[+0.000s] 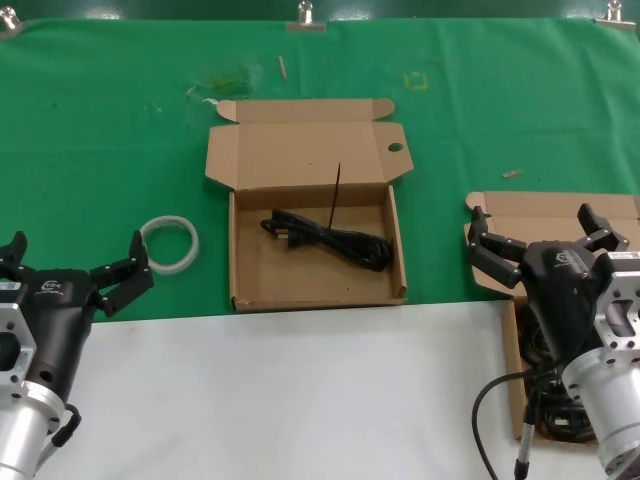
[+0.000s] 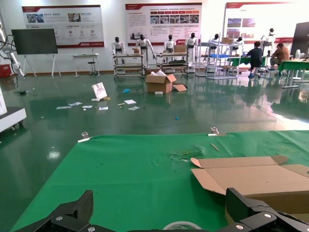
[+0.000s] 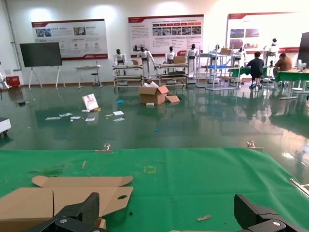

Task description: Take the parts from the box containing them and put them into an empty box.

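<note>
Here, two cartons: the holed-tab box (image 1: 316,240) at 12 o'clock holds one cable (image 1: 330,240); both grippers, left (image 1: 70,262) and right (image 1: 545,232), spread wide, empty.

Source box (image 1: 500,215) mostly hidden behind right arm; its cables (image 1: 545,350) barely visible.

We are in a large robotics hall or demo lab: a glossy green floor (image 3: 203,121), wall posters (image 2: 163,21), humanoid robots on racks (image 2: 142,53) along the far wall, people seated at desks (image 3: 256,67), loose cartons (image 2: 161,82), and our table's clipped green cloth (image 1: 120,130).
</note>
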Controlling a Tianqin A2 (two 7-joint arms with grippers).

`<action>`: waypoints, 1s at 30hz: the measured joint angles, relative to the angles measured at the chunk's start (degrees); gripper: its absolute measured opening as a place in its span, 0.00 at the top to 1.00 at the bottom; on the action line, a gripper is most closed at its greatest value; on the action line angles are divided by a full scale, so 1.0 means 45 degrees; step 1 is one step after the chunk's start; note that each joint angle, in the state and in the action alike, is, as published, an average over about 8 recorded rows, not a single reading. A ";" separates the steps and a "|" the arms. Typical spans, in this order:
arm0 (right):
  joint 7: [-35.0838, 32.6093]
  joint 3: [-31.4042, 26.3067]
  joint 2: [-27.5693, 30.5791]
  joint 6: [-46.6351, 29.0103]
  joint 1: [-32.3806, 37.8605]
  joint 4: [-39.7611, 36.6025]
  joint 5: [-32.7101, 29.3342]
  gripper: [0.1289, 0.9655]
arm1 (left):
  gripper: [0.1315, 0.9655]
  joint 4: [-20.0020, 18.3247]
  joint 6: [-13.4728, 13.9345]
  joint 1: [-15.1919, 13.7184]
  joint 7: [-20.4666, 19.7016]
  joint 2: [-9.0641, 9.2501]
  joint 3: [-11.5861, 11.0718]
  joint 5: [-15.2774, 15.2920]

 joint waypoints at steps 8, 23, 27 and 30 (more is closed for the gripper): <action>0.0000 0.0000 0.0000 0.0000 0.0000 0.0000 0.0000 0.00 | 0.00 0.0000 0.0000 0.0000 0.0000 0.0000 0.0000 0.0000; 0.0000 0.0000 0.0000 0.0000 0.0000 0.0000 0.0000 0.00 | 0.00 0.0000 0.0000 0.0000 0.0000 0.0000 0.0000 0.0000; 0.0000 0.0000 0.0000 0.0000 0.0000 0.0000 0.0000 0.00 | 0.00 0.0000 0.0000 0.0000 0.0000 0.0000 0.0000 0.0000; 0.0000 0.0000 0.0000 0.0000 0.0000 0.0000 0.0000 0.00 | 0.00 0.0000 0.0000 0.0000 0.0000 0.0000 0.0000 0.0000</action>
